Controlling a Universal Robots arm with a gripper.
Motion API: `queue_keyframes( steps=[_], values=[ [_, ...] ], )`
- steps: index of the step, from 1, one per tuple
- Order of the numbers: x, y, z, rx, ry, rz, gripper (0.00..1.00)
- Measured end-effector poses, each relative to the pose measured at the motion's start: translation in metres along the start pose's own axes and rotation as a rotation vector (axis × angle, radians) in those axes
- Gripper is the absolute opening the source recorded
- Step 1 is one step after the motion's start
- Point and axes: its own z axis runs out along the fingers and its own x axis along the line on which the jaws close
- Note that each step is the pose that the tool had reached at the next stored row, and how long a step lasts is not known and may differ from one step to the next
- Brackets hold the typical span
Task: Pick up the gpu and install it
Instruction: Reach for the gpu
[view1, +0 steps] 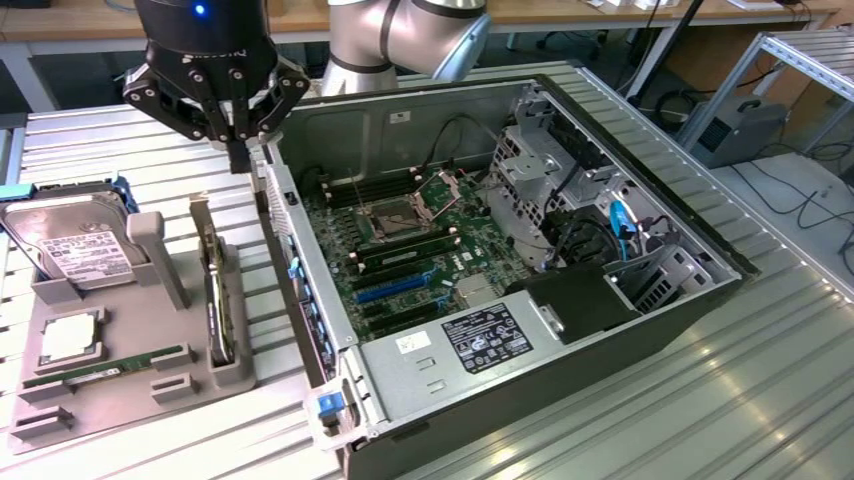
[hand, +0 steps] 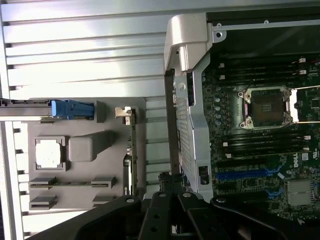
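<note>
Grey tray (view1: 120, 395), one gpu (view1: 214, 300) upright, one closed gripper (view1: 240, 160), one case (view1: 400, 125)

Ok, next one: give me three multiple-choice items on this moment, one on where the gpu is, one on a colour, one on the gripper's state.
1. Where is the gpu?
A) standing on edge in the holder
B) seated in the motherboard
C) lying in the drive bay

2. What colour is the holder?
A) red
B) grey
C) yellow

3. How is the gripper?
A) wide open
B) shut on the gpu
C) shut, holding nothing

Answers:
1 A, the card stands in its slot beside the computer case.
2 B, its bare base and posts are grey.
3 C, the fingers are together with nothing between them.
</note>
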Motion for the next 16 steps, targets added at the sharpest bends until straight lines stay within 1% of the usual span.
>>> queue_keyframes(
  steps=[16],
  values=[
    [0.011, -0.0009, -0.0002, 0.0000, 0.0000, 0.000, 0.11]
  ],
)
